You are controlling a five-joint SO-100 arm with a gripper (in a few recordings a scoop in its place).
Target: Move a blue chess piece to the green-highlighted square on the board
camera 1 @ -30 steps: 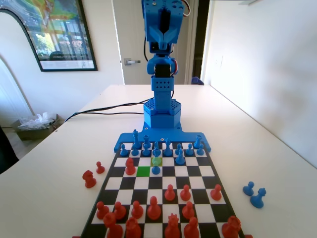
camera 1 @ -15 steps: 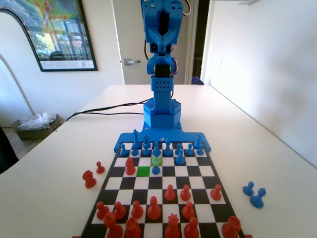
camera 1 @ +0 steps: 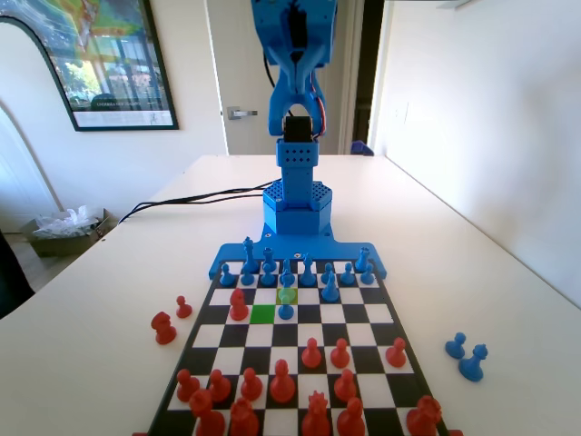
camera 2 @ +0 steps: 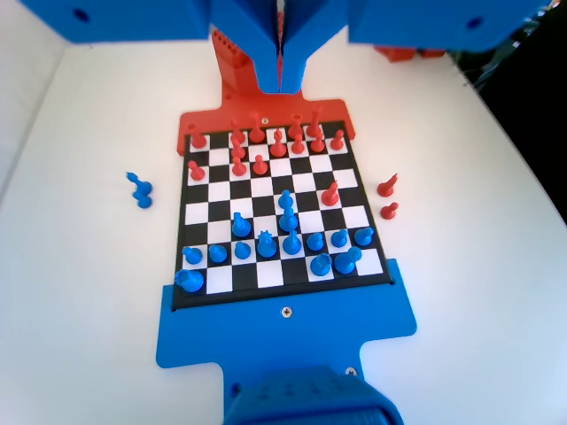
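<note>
The board [camera 1: 381,313] lies in front of the blue arm, and its green-highlighted square [camera 1: 262,313] is bare. A blue chess piece [camera 1: 286,312], a small pawn, stands on the square just right of the green one, in front of a paler yellow-green square [camera 1: 287,295]. In the wrist view this blue pawn [camera 2: 287,198] is the most forward blue piece on the board [camera 2: 197,199]. My gripper [camera 1: 291,77] hangs high above the arm's base, far from the pieces. In the wrist view the gripper [camera 2: 281,78] is shut, its jaws pressed together with nothing between them.
Red pieces [camera 1: 282,381] crowd the near end of the board in the fixed view. Two red pieces [camera 1: 164,327] stand off the board's left side and two blue ones [camera 1: 470,361] off its right. Black cables [camera 1: 191,198] run across the table behind the base plate [camera 1: 227,259].
The arm's upper part and gripper have turned. No piece has moved.
</note>
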